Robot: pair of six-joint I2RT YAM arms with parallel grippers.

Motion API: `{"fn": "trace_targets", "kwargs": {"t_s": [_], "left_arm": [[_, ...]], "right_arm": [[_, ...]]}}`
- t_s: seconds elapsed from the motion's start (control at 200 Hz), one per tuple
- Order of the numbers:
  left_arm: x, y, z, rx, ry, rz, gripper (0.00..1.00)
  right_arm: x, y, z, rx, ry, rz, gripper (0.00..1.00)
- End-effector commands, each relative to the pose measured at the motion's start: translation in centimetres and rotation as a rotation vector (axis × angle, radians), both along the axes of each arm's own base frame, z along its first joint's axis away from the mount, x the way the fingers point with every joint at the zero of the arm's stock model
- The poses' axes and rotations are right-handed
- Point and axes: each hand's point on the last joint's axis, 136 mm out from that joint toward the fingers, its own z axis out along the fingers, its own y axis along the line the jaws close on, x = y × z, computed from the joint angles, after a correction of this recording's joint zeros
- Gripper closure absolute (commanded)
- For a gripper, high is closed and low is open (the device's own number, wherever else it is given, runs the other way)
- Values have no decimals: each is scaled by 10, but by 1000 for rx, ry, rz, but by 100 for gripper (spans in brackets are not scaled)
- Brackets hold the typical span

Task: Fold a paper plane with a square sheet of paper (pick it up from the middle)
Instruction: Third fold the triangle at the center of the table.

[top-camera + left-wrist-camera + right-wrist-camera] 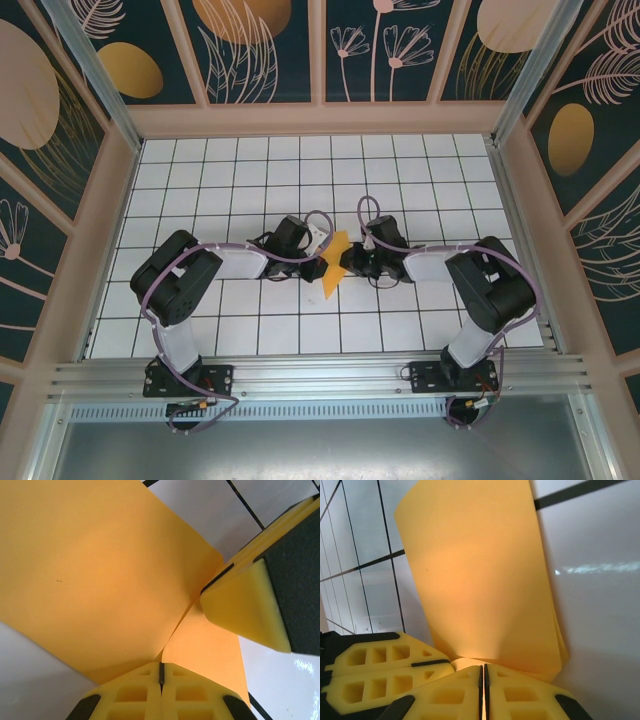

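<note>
Midway between the left and right edges of the tiled table, the left gripper and right gripper meet tip to tip, the left one clamped tight on the bowed orange sheet of paper, the right one slightly open.

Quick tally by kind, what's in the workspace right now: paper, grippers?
paper sheet: 1, orange
grippers: 2, left gripper and right gripper, the left one shut on the sheet, the right one slightly open
Total: 3
</note>
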Motion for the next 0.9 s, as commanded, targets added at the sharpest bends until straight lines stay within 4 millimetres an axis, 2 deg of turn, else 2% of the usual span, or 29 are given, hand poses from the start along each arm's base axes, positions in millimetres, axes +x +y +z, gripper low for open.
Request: {"fn": "trace_targets", "kwargs": {"t_s": [0.0,0.16,0.46,0.52,0.691,0.781,0.896], "left_arm": [[-19,15,-32,94,92,-20,97],[-20,15,-33,96,94,-21,97],[-19,15,-33,97,92,-21,97],[-19,14,-32,93,92,-23,97],[-19,15,-32,95,93,-23,97],[-20,15,-32,95,95,-23,97],[-19,15,-31,94,91,-19,96]], "right_arm": [[10,-9,-2,2,-17,-13,87],[4,-19,-23,-26,32,-34,87],[19,-19,6,-28,-36,-35,87],[17,-18,0,-26,-25,-28,86],[4,-29,-40,-80,65,-53,87],[3,-35,-42,-102,76,-79,87],[12,-38,-32,-136,53,-91,87]]}}
